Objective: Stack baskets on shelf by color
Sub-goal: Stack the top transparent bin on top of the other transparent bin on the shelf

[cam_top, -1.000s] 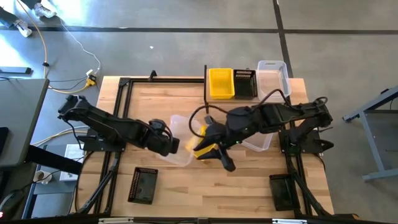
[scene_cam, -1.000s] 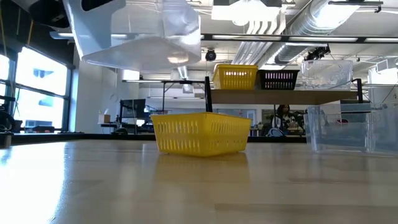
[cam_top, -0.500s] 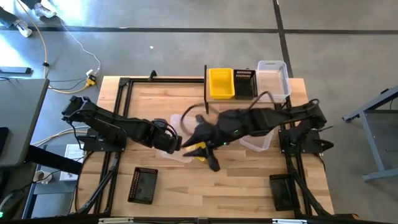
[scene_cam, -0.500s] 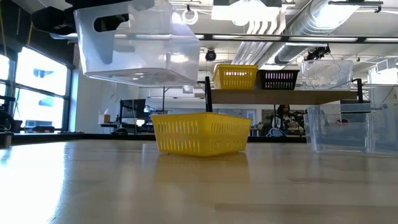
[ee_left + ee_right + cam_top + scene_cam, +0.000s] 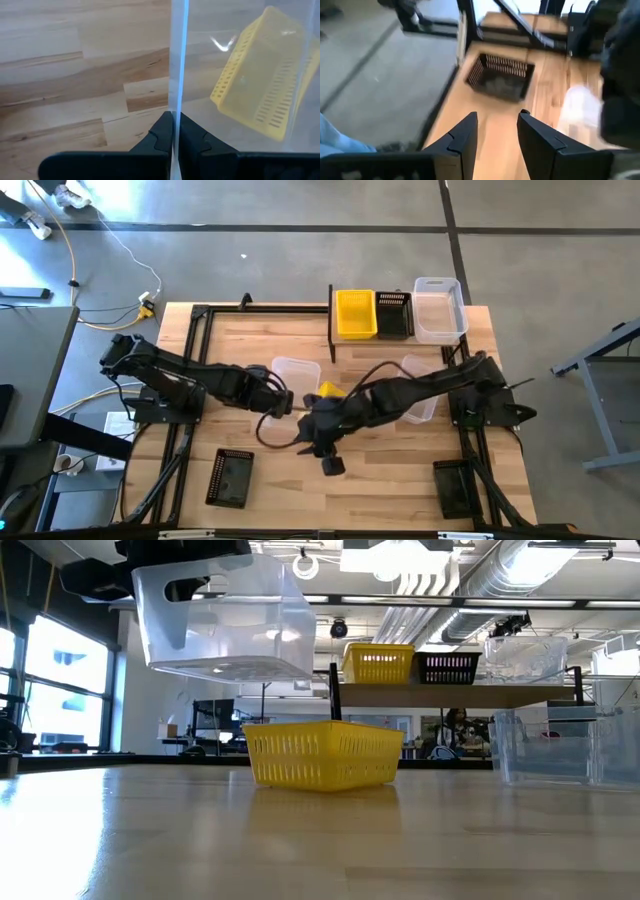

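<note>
While looking straight down, saw the broad light-wood tabletop (image 5: 400,470) crossed by two dark arms, its near edge partly cut off. Found the narrow raised light-wood shelf (image 5: 450,696) at the far edge almost wholly covered from above by its load; made out its plank only from table height. Followed the left arm from the left side to mid-table, and the right arm from the right side slanting across the middle toward the near edge.

Saw the clear translucent plastic basket (image 5: 225,625) lifted off the table, pinched by one thin side wall between the pressed-together fingers of the left gripper (image 5: 176,122). Glimpsed only a corner of the yellow slatted plastic basket (image 5: 331,390) from above, the rest hidden beneath the right arm, but saw it whole on the tabletop from table height. Could tell little of the second clear basket (image 5: 422,405) on the table's right side, half under that arm. Noted the right gripper (image 5: 497,117) empty, fingers spread apart, over bare wood near the front, facing the black mesh-like basket (image 5: 230,478) at the near-left corner. Could not settle whether the dark oblong (image 5: 452,488) at the near-right corner was a basket.

Counted three on the shelf, side by side: one yellow shelf basket (image 5: 355,313), one black shelf basket (image 5: 394,314), one clear shelf basket (image 5: 440,308). Counted off the shelf two clear, one yellow and one black for certain.
</note>
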Robot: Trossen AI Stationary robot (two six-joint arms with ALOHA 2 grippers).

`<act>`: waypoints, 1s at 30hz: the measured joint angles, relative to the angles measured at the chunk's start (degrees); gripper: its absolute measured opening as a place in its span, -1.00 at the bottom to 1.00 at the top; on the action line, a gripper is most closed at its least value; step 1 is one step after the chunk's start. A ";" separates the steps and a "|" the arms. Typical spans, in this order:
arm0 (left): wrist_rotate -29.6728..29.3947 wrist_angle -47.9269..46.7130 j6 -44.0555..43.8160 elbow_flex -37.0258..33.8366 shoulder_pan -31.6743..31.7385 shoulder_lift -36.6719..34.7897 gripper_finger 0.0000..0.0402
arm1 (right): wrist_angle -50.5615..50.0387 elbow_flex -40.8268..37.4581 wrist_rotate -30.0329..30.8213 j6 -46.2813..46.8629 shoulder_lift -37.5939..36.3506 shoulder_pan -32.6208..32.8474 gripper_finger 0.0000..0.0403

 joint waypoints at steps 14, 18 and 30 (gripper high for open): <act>-0.08 0.11 -1.44 0.00 0.29 0.00 -1.00 | -0.48 0.00 4.99 -0.95 5.28 -1.76 -0.38; -0.04 0.17 -1.57 0.00 0.29 0.00 -1.00 | -3.74 0.00 11.08 0.33 6.51 -1.82 -0.38; 0.70 0.88 -2.49 0.00 1.42 0.00 -1.00 | -7.23 0.02 9.04 1.40 6.98 -2.85 -0.38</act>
